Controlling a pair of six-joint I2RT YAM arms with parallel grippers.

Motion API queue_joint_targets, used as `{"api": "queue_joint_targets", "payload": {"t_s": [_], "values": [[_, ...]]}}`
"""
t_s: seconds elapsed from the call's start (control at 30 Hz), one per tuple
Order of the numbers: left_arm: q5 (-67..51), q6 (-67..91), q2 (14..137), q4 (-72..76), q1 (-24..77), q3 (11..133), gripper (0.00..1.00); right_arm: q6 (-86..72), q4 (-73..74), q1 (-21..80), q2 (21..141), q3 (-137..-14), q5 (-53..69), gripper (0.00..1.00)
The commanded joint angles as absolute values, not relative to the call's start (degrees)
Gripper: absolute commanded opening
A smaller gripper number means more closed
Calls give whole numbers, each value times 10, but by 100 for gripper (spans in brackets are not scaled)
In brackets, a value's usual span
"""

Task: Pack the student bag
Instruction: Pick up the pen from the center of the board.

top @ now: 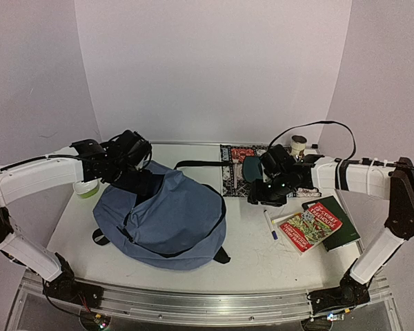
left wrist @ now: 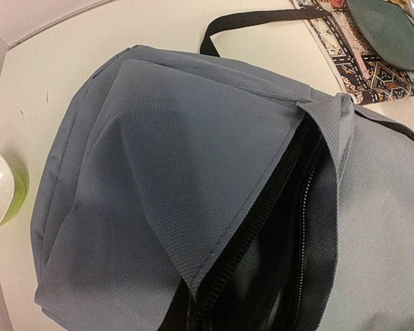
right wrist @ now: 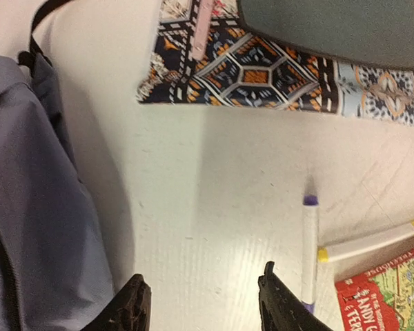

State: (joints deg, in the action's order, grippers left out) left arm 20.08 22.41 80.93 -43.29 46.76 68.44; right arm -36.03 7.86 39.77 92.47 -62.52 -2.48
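With the right gripper (right wrist: 203,307) held wide open and empty over the table (right wrist: 214,207), just left of the purple-capped marker (right wrist: 309,252), the marker could be clipped by the nearer finger and rolled away if a descent were made without first being centred over it. The student bag (top: 162,217) is seen at left centre of the top view, slate-blue, soft and slumped, its main zip parted to a dark slot that could sag shut should the raised flap be released. The left gripper (top: 130,164) is poised at the bag's upper-left end, and its jaws are closed on fabric.
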Motion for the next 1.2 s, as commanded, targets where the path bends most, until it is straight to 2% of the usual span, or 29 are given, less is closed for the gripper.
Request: {"api": "queue_joint_targets", "payload": {"t_s": [0.0, 0.3, 0.47, 0.83, 0.97, 1.1, 1.17], "values": [[195, 221, 795, -388, 465, 686, 0, -338, 154, 385, 939, -609, -50, 54], [177, 228, 810, -390, 451, 679, 0, -335, 199, 371, 1001, -596, -57, 50], [160, 224, 822, -397, 447, 692, 0, -331, 204, 366, 1024, -592, -44, 43], [141, 206, 840, -442, 443, 747, 0, -318, 207, 365, 1066, -599, -47, 35], [125, 200, 847, -472, 442, 779, 0, -311, 207, 365, 1082, -614, -40, 25], [119, 193, 855, -504, 441, 812, 0, -309, 207, 365, 1068, -624, -27, 6], [114, 191, 858, -518, 441, 822, 0, -309, 207, 366, 1052, -630, -18, 0]]}}
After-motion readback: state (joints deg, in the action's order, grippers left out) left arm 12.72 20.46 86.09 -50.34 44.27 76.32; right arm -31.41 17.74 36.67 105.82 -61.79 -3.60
